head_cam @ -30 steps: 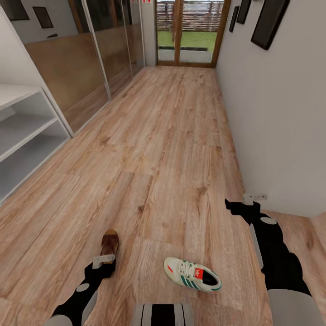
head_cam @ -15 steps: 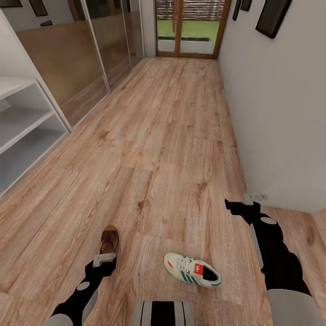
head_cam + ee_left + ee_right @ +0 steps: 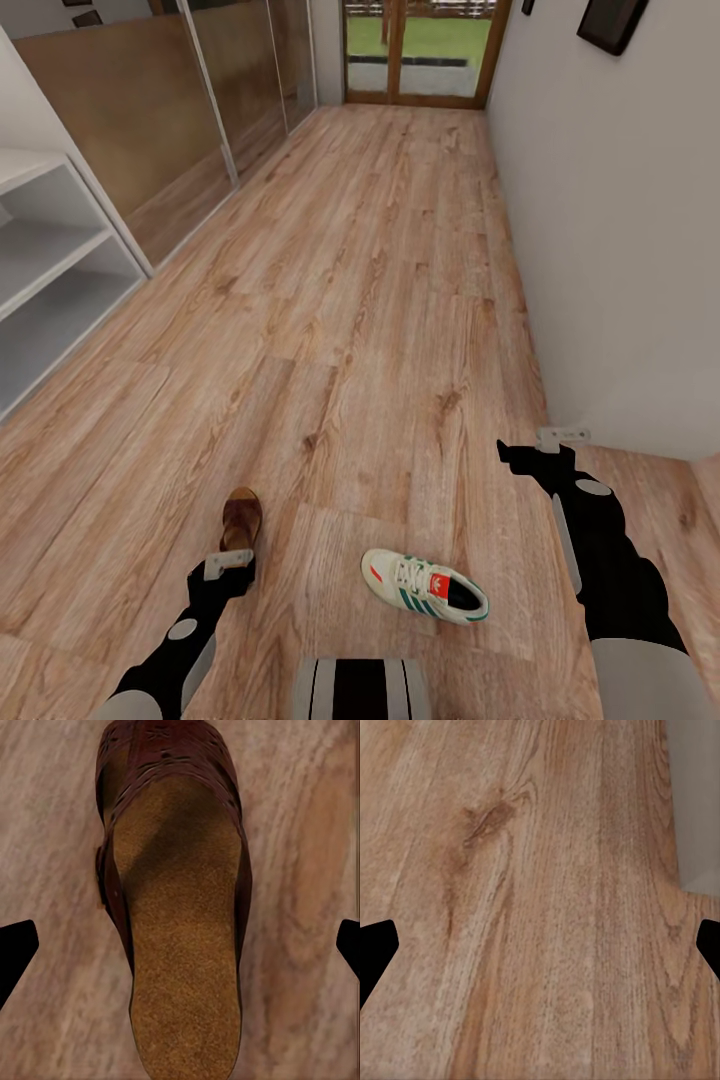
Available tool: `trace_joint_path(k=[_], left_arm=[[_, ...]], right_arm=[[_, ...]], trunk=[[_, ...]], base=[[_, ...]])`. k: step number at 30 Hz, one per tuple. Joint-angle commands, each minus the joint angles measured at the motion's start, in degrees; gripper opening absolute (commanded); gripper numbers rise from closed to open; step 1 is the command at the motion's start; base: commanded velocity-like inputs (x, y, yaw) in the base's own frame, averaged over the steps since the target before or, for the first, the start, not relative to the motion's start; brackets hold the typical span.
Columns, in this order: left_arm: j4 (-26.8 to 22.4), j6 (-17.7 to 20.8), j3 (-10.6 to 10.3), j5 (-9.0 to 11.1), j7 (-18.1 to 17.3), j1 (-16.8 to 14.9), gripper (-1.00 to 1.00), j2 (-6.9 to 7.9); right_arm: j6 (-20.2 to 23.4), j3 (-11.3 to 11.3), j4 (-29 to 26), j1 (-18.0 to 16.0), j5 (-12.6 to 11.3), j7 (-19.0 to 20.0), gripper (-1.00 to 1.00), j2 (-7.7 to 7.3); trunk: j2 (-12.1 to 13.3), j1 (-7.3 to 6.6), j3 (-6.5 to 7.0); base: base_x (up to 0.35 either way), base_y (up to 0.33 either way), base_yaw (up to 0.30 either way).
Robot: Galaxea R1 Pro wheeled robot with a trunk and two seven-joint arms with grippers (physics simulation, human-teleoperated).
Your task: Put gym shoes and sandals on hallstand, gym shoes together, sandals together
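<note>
Sandal [image 3: 176, 907] lies on the corridor floor [image 3: 380, 300] below the left gripper [image 3: 180, 945], fingers wide; gym shoe [image 3: 425, 586] nearby; right gripper [image 3: 540, 945] seemingly wide too.

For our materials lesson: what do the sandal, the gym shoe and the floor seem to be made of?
Sandal: dark brown, leather-like perforated upper; grainy tan footbed, perhaps cork.
Gym shoe: smooth cream upper, possibly leather or synthetic, with green stripes and white laces.
Corridor floor: matte wood-grain planks, wood or laminate.
</note>
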Motion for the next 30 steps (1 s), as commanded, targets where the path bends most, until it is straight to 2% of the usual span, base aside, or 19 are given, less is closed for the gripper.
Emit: trace_joint_path(k=[1,10,22,30], left_arm=[[0.0,-0.5,0.4,-0.6,0.0,-0.1,1.00,-0.07],[-0.1,-1.1,0.3,-0.6,0.0,-0.2,1.00,-0.07],[-0.2,-1.2,0.4,-0.6,0.0,-0.3,1.00,0.31],[-0.2,-1.2,0.5,-0.6,0.0,-0.3,1.00,0.41]], right_arm=[[0.3,-0.1,-0.1,0.0,0.6,0.5,1.00,0.01],[0.3,-0.1,-0.1,0.0,0.6,0.5,1.00,0.01],[0.3,-0.1,-0.1,0.0,0.7,0.5,1.00,0.01],[0.3,-0.1,-0.2,0.0,0.7,0.5,1.00,-0.15]], trunk=[[0.0,-0.01,-0.05],[0.0,-0.01,-0.30],[-0.2,0.30,-4.01],[-0.2,0.30,-4.23]], base=[[0.000,0.000,0.000],[0.000,0.000,0.000],[0.000,0.000,0.000],[0.000,0.000,0.000]])
